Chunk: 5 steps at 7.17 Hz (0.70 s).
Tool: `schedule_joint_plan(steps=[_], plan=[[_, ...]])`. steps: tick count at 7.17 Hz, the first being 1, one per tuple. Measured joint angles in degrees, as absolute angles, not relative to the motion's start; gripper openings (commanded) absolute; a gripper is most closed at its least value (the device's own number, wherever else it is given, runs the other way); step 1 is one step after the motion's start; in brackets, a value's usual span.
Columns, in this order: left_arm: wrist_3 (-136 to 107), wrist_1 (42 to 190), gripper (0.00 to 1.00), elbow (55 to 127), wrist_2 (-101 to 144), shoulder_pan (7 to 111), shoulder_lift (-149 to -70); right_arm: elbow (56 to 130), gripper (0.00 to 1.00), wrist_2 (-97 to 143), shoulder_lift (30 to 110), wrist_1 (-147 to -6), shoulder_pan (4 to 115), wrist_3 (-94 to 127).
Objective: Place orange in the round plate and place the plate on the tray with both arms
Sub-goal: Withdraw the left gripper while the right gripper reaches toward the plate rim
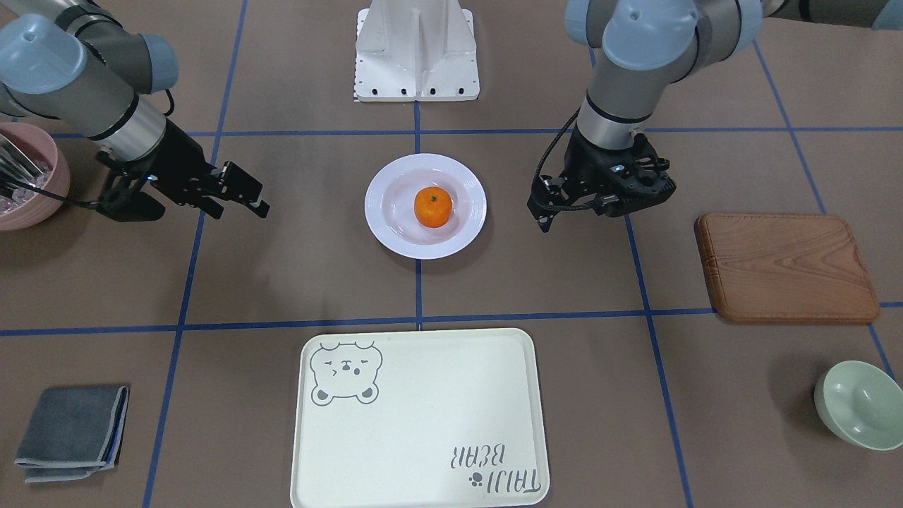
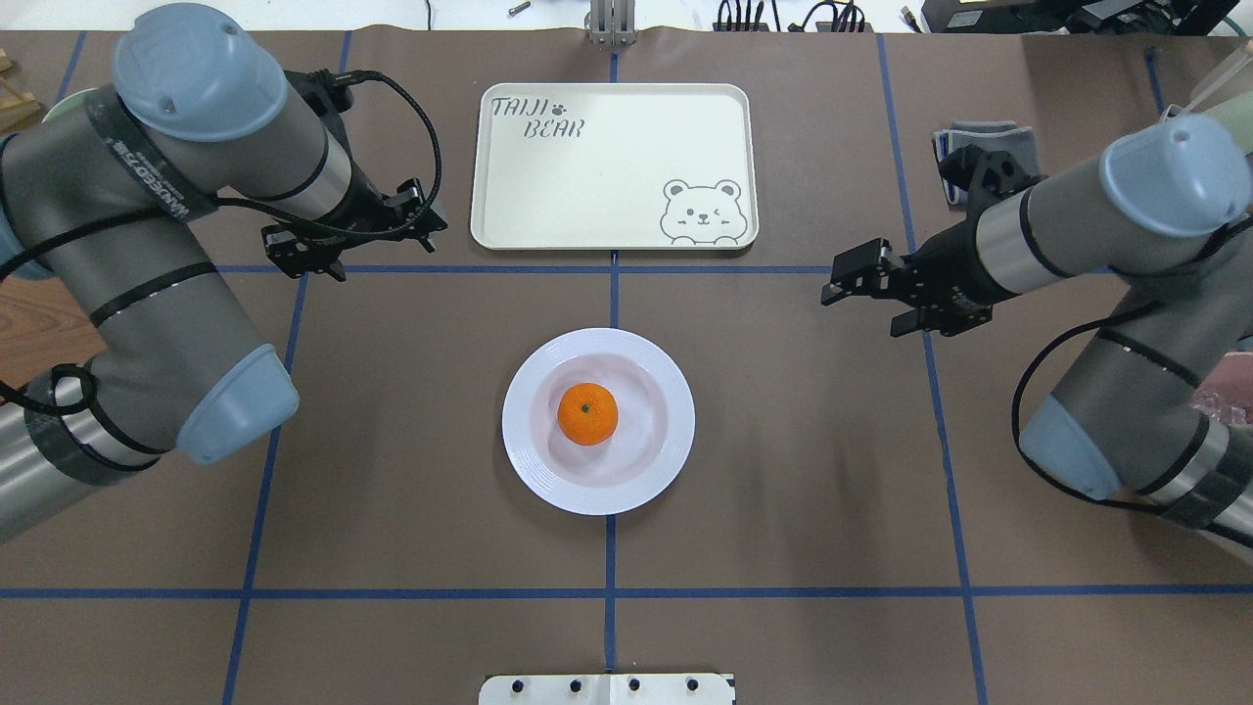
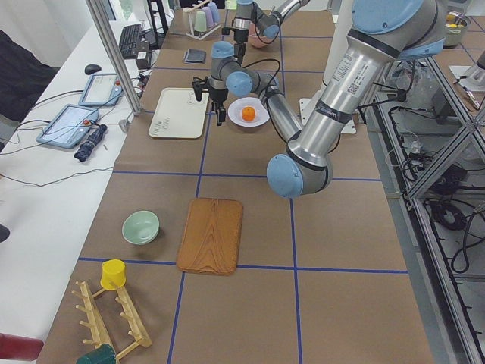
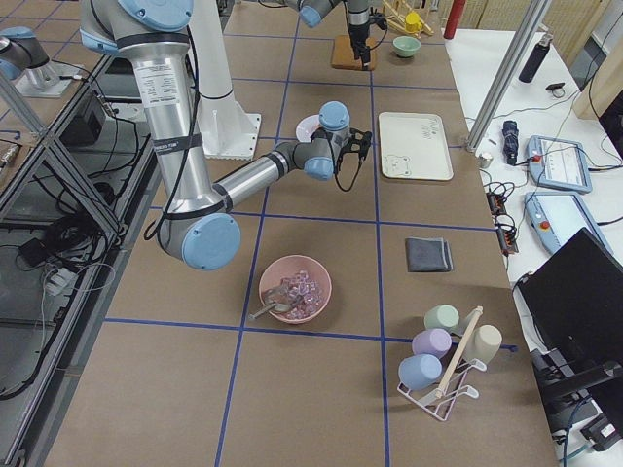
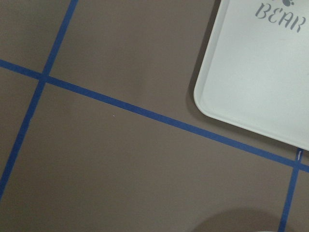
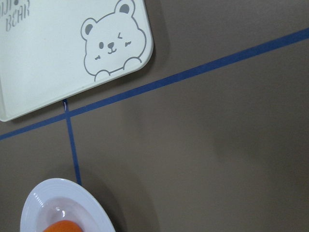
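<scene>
The orange lies in the middle of the white round plate, which stands at the table's centre. The cream bear tray lies bare beyond the plate, apart from it. My left gripper hovers beside the tray's corner, open and holding nothing. My right gripper hangs on the plate's other side, well apart from it, open and holding nothing. The right wrist view catches the plate's rim, a sliver of the orange and the tray's bear corner.
A brown wooden board and a pale green bowl lie on my left side. A pink bowl and a folded grey cloth lie on my right. The white robot base stands behind the plate.
</scene>
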<state>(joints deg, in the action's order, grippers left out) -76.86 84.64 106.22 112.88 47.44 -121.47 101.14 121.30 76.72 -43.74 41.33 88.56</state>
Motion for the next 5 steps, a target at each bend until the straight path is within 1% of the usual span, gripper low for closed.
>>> schedule_joint_plan(steps=[2, 3, 5], plan=[[-69.50, 84.59, 0.99, 106.27, 112.86, 51.42, -119.97, 95.63, 1.00, 111.94, 76.10, -28.13, 34.17, 93.60], [-65.35, 84.76, 0.99, 106.32, 112.53, 52.58, -118.73, 94.32, 1.00, 108.33, 75.38, -23.65, 31.36, 95.80], [-62.81, 85.03, 0.99, 106.14, 109.95, 53.13, -117.49, 93.70, 1.00, 105.18, 73.90, -20.99, 29.18, 97.64]])
